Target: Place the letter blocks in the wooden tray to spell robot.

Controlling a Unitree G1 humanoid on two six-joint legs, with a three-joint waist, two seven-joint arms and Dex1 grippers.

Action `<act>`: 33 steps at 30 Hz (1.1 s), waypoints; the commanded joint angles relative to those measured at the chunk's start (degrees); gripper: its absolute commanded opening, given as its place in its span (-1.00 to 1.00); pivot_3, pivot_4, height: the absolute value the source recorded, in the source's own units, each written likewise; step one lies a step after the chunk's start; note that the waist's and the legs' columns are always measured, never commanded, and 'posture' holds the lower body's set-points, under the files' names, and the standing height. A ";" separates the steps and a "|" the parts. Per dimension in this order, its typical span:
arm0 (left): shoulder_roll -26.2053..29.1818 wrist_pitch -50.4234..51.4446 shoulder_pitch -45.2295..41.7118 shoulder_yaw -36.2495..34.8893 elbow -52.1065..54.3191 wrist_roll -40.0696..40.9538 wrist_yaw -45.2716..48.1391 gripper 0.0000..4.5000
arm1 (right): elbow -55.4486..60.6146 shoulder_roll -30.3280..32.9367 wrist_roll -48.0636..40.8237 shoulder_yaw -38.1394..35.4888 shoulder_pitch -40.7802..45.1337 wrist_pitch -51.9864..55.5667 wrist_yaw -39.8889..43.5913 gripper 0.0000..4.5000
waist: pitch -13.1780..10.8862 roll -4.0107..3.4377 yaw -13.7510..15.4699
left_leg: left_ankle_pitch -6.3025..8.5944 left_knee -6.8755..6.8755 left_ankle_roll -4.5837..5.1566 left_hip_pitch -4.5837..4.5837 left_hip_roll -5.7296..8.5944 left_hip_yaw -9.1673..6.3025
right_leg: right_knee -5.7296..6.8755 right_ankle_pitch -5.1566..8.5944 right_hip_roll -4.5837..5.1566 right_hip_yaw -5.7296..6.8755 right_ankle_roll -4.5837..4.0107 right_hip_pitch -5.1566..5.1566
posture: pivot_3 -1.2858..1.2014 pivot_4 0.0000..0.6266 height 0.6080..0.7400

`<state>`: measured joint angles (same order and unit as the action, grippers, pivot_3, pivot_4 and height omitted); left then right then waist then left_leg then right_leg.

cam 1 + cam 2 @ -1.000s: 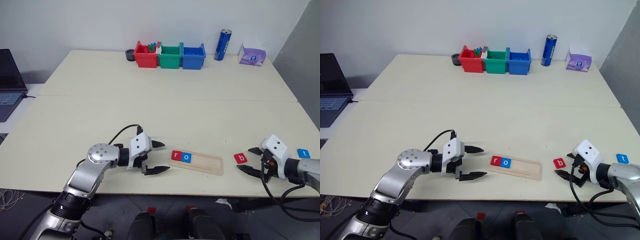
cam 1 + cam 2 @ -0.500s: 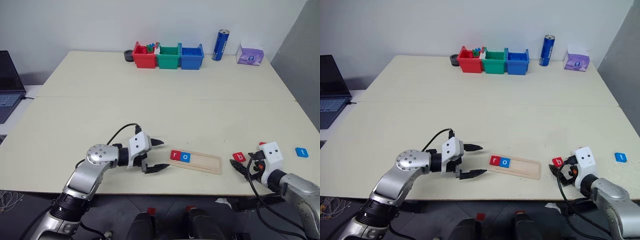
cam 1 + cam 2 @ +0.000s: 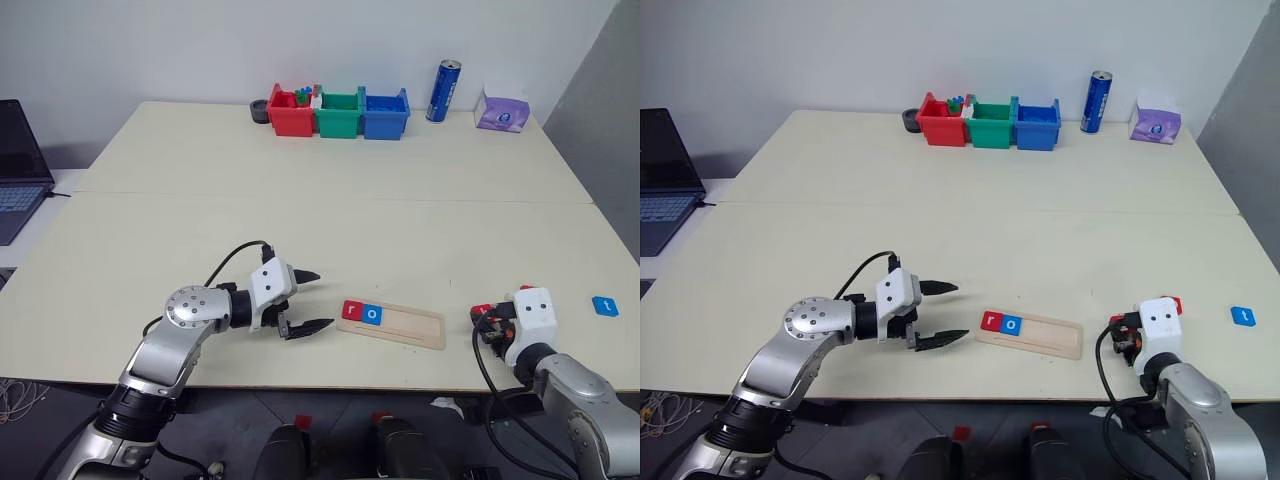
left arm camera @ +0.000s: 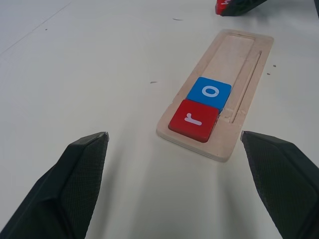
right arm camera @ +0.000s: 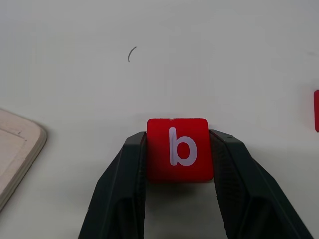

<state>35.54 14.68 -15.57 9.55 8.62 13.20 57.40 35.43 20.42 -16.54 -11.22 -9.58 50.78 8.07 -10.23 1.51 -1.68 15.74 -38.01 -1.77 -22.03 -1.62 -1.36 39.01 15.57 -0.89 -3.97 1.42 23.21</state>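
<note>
Right pincer point(image 5: 179, 149), its two black fingers pressed against opposite edges of the small flat red square tile marked b point(image 5: 178, 148) lying on the table just right of the long pale wooden tray point(image 3: 400, 325), could lose that shallow-edged tile while lifting it.

Two pale cream tables point(image 3: 300, 150) butted together, seam running across. Plain white wall point(image 3: 200, 40) behind, grey panel point(image 3: 600, 100) at right. Laptop point(image 3: 15, 160) on a side surface, left. Dark floor point(image 3: 330, 420) below the near edge.
</note>
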 commanded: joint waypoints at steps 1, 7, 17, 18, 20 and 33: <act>-0.36 -0.61 -0.64 -0.48 1.01 -0.12 -0.75 1.00 | 3.70 -4.34 0.18 -1.43 -0.14 4.31 -4.82 -0.35 | 0.00 -0.01 -0.01 | 0.00 0.01 0.00 0.00 -0.01 -0.01 | 0.00 0.00 0.00 0.01 0.00 0.00 | 0.03 -0.52 1.00; -1.00 -0.83 -0.95 -0.01 0.98 -0.32 -0.71 1.00 | 5.04 -12.25 -0.03 -2.69 0.57 7.46 -9.75 -0.35 | 0.01 -0.01 -0.05 | 0.00 0.03 0.00 0.00 -0.03 -0.02 | 0.00 0.00 -0.01 0.02 -0.01 0.01 | 0.03 -0.52 1.00; -1.76 -0.93 -0.51 0.53 1.42 -0.97 -0.81 1.00 | 6.59 -10.73 1.89 -1.17 0.71 2.55 -8.71 0.99 | 0.02 -0.01 -0.06 | 0.00 0.03 0.00 0.00 0.00 0.00 | -0.02 0.01 0.00 0.00 -0.01 0.01 | 0.03 -0.52 1.00; -1.78 -0.93 -0.48 0.53 1.39 -1.02 -0.85 1.00 | 7.18 -9.58 2.06 -0.82 0.61 2.11 -7.90 0.99 | 0.02 -0.01 -0.07 | 0.00 0.03 0.00 0.00 0.00 0.00 | -0.02 0.01 0.00 0.01 0.00 0.02 | 0.03 -0.52 1.00; -1.89 -1.03 -0.43 0.61 1.34 -1.21 -0.98 1.00 | 8.49 -6.71 2.69 0.32 -0.59 0.50 -5.80 0.99 | 0.02 -0.01 -0.15 | 0.00 0.04 0.00 0.00 0.00 0.00 | -0.02 0.01 0.00 0.01 0.00 0.04 | 0.03 -0.52 1.00; -2.59 -0.70 -0.89 1.60 1.90 -1.27 -0.44 1.00 | 4.12 15.18 -2.51 -3.91 -2.64 -10.63 20.20 0.99 | 0.00 0.01 -0.14 | 0.01 0.02 0.01 0.04 0.07 0.04 | -0.05 -0.01 0.02 0.03 0.03 0.02 | 0.03 -0.52 1.00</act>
<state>32.48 14.55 -15.81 11.02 8.67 11.45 56.44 39.99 33.89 -17.76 -12.06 -13.50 41.95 24.00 -10.23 1.52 -1.82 15.74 -38.02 -1.76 -21.98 -1.53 -1.28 38.96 15.53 -0.87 -3.97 1.49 23.23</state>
